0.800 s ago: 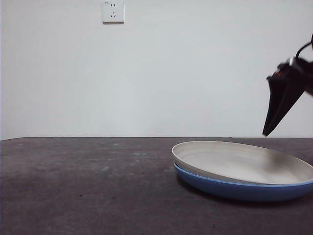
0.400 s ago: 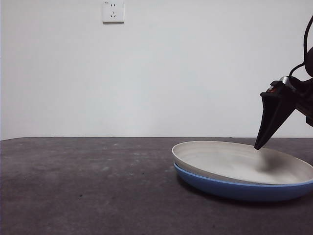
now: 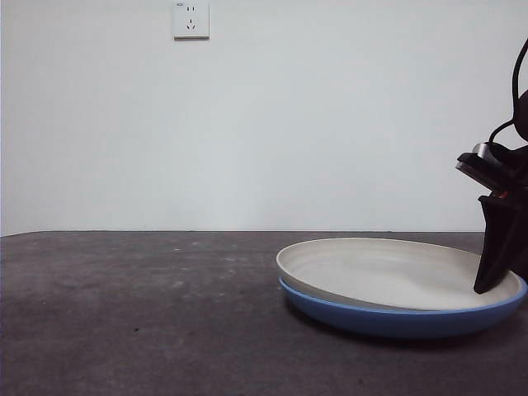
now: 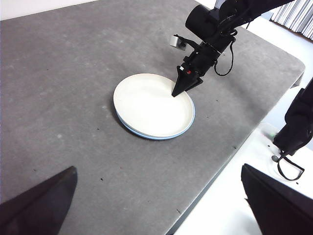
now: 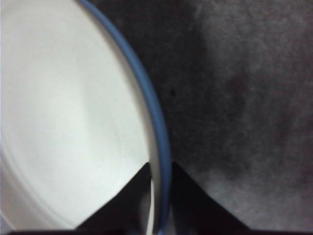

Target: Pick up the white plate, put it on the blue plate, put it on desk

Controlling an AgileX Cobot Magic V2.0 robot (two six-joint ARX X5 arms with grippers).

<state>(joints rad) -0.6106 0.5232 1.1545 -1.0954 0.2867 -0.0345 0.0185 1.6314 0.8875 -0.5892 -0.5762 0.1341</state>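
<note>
at the plates' edge, the right claw (image 5: 159, 188) has its two black jaws nearly closed astride the stacked rims, one jaw inside over the white plate (image 5: 63, 122) and the other outside the blue plate (image 5: 155, 132), pinching both rims as far as the wrist view shows. under the claw the white plate sits nested in the blue plate, and both rest on the dark grey surface (image 3: 140, 313), with a wall socket (image 3: 190, 20) high on the wall beyond. well away from the plates, the left claw (image 4: 161, 205) hangs above the surface with its jaws spread wide and nothing between them.
</note>
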